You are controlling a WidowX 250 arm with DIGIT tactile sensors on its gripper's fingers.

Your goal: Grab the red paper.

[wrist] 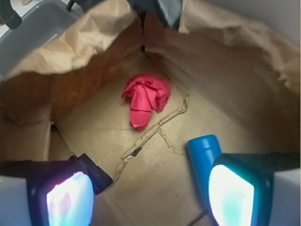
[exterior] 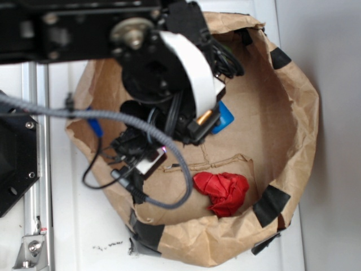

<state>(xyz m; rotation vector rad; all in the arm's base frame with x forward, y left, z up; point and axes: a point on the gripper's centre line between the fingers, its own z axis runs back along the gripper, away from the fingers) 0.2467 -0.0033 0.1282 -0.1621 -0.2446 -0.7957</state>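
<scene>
**Reaching over the bag floor for the red paper**

The white surface [exterior: 79, 237] carries a wide brown paper bag [exterior: 293, 101], its rim rolled down and patched with black tape [exterior: 269, 204]; the robot arm [exterior: 158, 62] hangs over the bag's open mouth, with a grey braided cable [exterior: 101, 116] looping off it toward the left side of the exterior view; a blue bottle [wrist: 203, 162] lies on the bag floor close by the arm, just beside one of the fingers in the wrist view.

The red paper [exterior: 223, 192] sits on the bag floor near the wall, clear of the bottle and touching nothing else; in the wrist view it lies ahead of the fingers [wrist: 150, 190], past a raised seam [wrist: 155, 129] in the floor.

The fingers stand wide apart and hold nothing; both pads [wrist: 69, 200] show at the bottom corners of the wrist view with bare bag floor between them.

The step in hand is the approach, by my reading; to do it well, the arm should travel forward until the wad lies centred between the pads, then descend straight; the wad is soft and crumpled, so a low, firm close around its bulk should hold better than a pinch at a loose fold; the bottle beside the finger and the near bag wall are the likely snags, so the path should keep away from both.
</scene>
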